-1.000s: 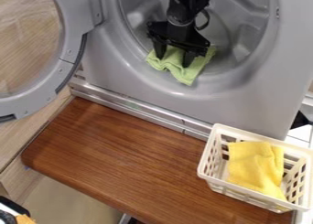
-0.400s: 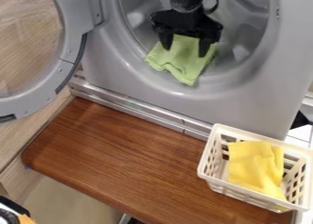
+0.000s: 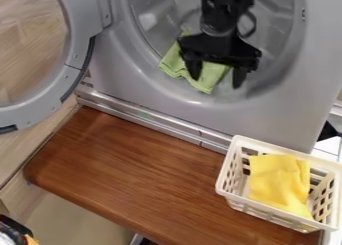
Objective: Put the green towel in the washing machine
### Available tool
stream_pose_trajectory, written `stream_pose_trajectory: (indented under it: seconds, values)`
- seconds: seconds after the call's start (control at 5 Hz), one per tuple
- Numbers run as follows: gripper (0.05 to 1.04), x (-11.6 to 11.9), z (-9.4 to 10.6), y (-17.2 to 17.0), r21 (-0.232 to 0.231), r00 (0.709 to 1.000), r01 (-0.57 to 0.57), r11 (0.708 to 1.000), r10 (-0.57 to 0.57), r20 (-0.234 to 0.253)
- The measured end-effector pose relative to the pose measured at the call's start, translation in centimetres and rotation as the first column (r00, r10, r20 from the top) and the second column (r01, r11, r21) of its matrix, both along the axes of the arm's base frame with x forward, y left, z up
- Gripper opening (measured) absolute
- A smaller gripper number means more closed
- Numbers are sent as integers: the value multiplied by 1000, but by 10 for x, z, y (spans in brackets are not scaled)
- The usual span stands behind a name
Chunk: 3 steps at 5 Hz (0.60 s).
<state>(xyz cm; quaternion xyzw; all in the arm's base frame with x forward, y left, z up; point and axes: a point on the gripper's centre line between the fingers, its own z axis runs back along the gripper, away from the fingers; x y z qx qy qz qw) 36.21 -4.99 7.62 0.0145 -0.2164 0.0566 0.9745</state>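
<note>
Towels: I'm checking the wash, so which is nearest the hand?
The green towel, partly inside the washing machine, by the hand; the yellow towel lies in the white basket.

The gripper (image 3: 217, 82) hangs down from the top of the camera view in front of the round opening of the grey washing machine (image 3: 270, 114), its two fingers spread apart; the green towel (image 3: 172, 64) lies crumpled over the opening's lower lip, partly behind the gripper, one finger in front of it and the other just beside its right edge; the round door (image 3: 79, 49) stands open at the left, wood grain visible through its window; below the machine is a brown wooden board (image 3: 133, 164), with a cream slatted basket (image 3: 224, 175) at its right end; a yellow cloth (image 3: 277, 181) lies folded inside the basket.
</note>
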Motion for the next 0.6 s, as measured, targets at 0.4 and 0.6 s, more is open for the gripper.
stream_pose_trajectory:
  seconds: [0.4, 0.6]
  values:
    - [1000, -56, 14, -9, -62, 992, -51, 997, 43, -119]
    - [1000, -70, 17, -34, -149, 989, -34, 988, 11, -149]
